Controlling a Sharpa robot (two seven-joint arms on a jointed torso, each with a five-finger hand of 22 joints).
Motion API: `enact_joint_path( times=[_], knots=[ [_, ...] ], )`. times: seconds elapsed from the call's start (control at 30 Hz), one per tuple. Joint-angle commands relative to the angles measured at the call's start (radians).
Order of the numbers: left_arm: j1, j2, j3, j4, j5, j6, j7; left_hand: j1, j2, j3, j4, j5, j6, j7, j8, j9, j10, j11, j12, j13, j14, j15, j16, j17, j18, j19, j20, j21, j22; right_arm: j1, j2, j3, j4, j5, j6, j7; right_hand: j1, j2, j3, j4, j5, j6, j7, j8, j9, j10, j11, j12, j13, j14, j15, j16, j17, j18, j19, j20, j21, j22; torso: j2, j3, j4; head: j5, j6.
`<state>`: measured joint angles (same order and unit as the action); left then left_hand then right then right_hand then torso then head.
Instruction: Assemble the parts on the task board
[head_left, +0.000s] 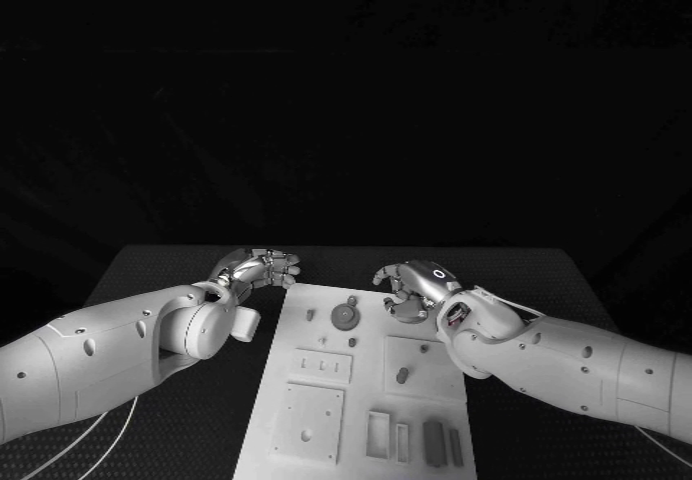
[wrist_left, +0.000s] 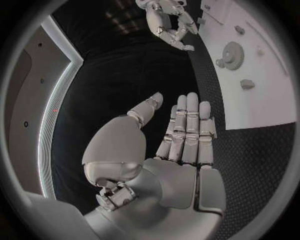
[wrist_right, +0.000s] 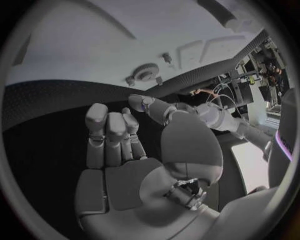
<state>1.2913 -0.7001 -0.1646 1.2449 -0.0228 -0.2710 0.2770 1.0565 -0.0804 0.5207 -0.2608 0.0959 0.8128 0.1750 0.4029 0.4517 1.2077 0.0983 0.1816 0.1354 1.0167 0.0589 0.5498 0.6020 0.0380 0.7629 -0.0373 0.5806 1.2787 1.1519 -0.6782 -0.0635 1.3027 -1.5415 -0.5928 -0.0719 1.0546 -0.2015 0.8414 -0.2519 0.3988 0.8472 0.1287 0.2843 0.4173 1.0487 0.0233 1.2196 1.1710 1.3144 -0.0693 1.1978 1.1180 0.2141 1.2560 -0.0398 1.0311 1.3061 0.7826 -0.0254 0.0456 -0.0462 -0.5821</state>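
The gear-shaped part (head_left: 345, 316) lies flat near the far end of the task board (head_left: 320, 440), and I judge it the likeliest piece to take up first, with a small peg-like part (head_left: 404, 376) standing further toward me on the raised square plate and slim bars (head_left: 434, 442) lying at the near right corner. From the gear, my right hand (head_left: 411, 288) hovers at about two o'clock, just beside it over the board's far right corner, fingers curled loosely inward and holding nothing; in its wrist view the fingers (wrist_right: 109, 132) are bent over an empty palm, with the gear (wrist_right: 145, 74) a little beyond the fingertips. My left hand (head_left: 260, 268) sits at about ten o'clock from the gear, off the board's far left corner above the dark surface (head_left: 173, 270), also empty, its fingers (wrist_left: 187, 125) stretched out side by side in its wrist view, with the gear (wrist_left: 233, 52) near. To do this well, I think I should open my right fingers wider before coming down, lower them straight over the gear, and pinch its rim from opposite sides instead of scraping it across the board, since a flat toothed disc will probably slide. I cannot tell which seat it belongs in.
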Motion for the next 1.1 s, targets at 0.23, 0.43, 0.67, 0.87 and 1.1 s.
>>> enact_joint_path(
  times=[0.23,0.43,0.67,0.87,1.1],
  knots=[
    [0.001,0.003,0.001,-0.008,0.002,0.014,0.012,-0.004,0.001,0.004,0.001,-0.003,-0.003,-0.001,-0.002,0.002,0.001,0.002,-0.003,0.0,0.0,0.001,0.005,0.001,0.015,-0.005,-0.002,0.004,-0.002,0.005,-0.129,0.012,0.018,0.31,0.084,0.221,-0.01,-0.032,-0.081,0.022,-0.157,0.019,0.028,0.0,-0.002,-0.046,0.021,-0.007,0.004,0.0,0.004,-0.01,0.006,0.048,-0.012,-0.009,-0.005,0.001,-0.004,0.0065,-0.0151,-0.015,0.01],
    [0.0,0.006,0.001,-0.015,0.002,0.016,0.013,-0.004,0.001,0.004,0.0,-0.004,-0.003,-0.001,-0.002,0.003,0.001,0.002,-0.003,0.0,0.0,0.001,0.005,0.001,0.015,-0.005,-0.002,0.004,-0.002,0.001,-0.175,0.012,-0.02,0.386,0.132,0.267,-0.026,-0.029,-0.174,0.006,-0.25,0.011,0.03,0.0,-0.002,-0.06,0.022,-0.008,0.006,-0.01,0.005,-0.015,0.011,0.048,-0.03,-0.012,-0.008,0.005,-0.006,0.0146,-0.0256,-0.017,0.012],
    [-0.001,0.009,0.0,-0.021,0.002,0.019,0.012,-0.004,0.0,0.004,0.0,-0.004,-0.002,-0.002,-0.002,0.003,0.002,0.002,-0.003,0.001,0.0,0.001,0.005,0.002,0.014,-0.005,-0.002,0.004,-0.002,-0.027,-0.195,0.011,-0.064,0.412,0.173,0.289,-0.037,-0.021,-0.265,-0.015,-0.238,0.0,0.032,-0.001,-0.002,-0.079,0.024,-0.01,0.008,-0.027,0.007,-0.021,0.018,0.048,-0.054,-0.012,-0.014,0.01,-0.006,0.0258,-0.0346,-0.014,0.013],
    [-0.003,0.012,0.0,-0.025,0.002,0.024,0.011,-0.004,0.001,0.004,0.0,-0.004,-0.003,-0.001,-0.002,0.003,0.001,0.002,-0.003,0.001,0.0,0.001,0.005,0.001,0.014,-0.005,-0.002,0.005,-0.002,-0.058,-0.182,0.011,-0.096,0.421,0.179,0.288,-0.036,-0.016,-0.302,-0.026,-0.227,-0.006,0.033,-0.003,-0.002,-0.086,0.025,-0.011,0.008,-0.034,0.008,-0.023,0.021,0.048,-0.064,-0.011,-0.017,0.011,-0.005,0.0335,-0.0374,-0.009,0.012],
    [-0.006,0.01,0.0,-0.028,0.002,0.026,0.01,-0.005,0.0,0.003,0.0,-0.005,-0.004,-0.001,-0.003,0.003,0.001,0.002,-0.003,0.0,0.0,0.001,0.005,0.001,0.014,-0.005,-0.002,0.005,-0.002,-0.088,-0.157,0.011,-0.137,0.431,0.183,0.295,-0.017,-0.015,-0.322,-0.034,-0.249,-0.012,0.034,-0.005,-0.003,-0.092,0.027,-0.01,0.009,-0.038,0.009,-0.025,0.023,0.048,-0.07,-0.01,-0.02,0.012,-0.002,0.0388,-0.0377,-0.008,0.004]
  ],
)
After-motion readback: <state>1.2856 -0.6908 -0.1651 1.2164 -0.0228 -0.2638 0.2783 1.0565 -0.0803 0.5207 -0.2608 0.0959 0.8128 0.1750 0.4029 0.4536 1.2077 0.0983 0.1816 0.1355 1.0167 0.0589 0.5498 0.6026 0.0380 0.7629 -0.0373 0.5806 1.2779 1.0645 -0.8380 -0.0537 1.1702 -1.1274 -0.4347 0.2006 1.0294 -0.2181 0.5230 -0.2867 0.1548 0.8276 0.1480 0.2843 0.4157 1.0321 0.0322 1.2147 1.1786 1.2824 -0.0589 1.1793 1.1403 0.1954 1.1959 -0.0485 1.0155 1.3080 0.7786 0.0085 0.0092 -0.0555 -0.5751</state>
